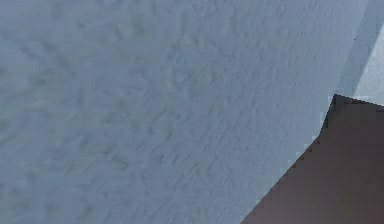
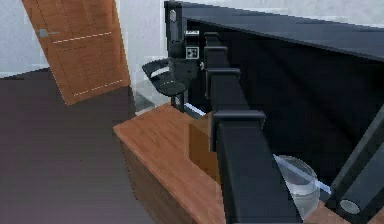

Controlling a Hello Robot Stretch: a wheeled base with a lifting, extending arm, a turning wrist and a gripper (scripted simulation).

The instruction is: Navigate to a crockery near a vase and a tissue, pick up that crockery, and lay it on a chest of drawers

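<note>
1. Over the wooden top [image 2: 150,150] the arm [image 2: 245,160] reaches as a dark square bar. It rises from the near edge of the picture and runs along the top toward its far end, nearly straight and level with it.
2. Past the far end of the wooden top the arm ends in two small white squares [image 2: 192,52] with black marks. Just left of them sits the dark gripper [image 2: 157,71], and its thin fingers [image 2: 150,66] point away from the arm, out above the top's far corner.
3. Whether the fingers are spread or pressed together I cannot tell. I also cannot tell whether the gripper holds anything, because its end stands in front of the pale wall and the edge of other dark shapes.
4. On the wooden top, at its near end and just right of the arm, lies a pale bowl [image 2: 297,178] with a clear rim. It rests on the surface, well apart from the gripper.
5. On the same top, just left of the arm, stands a brown block [image 2: 203,148], touching the surface.
6. Along the back of the wooden top stands a large black panel [image 2: 300,90], and one grey foot [image 2: 350,205] of it rests on the top near the bowl.
7. Beyond the wooden top, across a dark floor [image 2: 60,150], a wooden door [image 2: 85,45] shows.
8. Ahead of the robot is a grey-blue wall [image 1: 150,110] with a corner of dark floor [image 1: 330,170] under it. How these lie to the wooden top I cannot tell.
</note>
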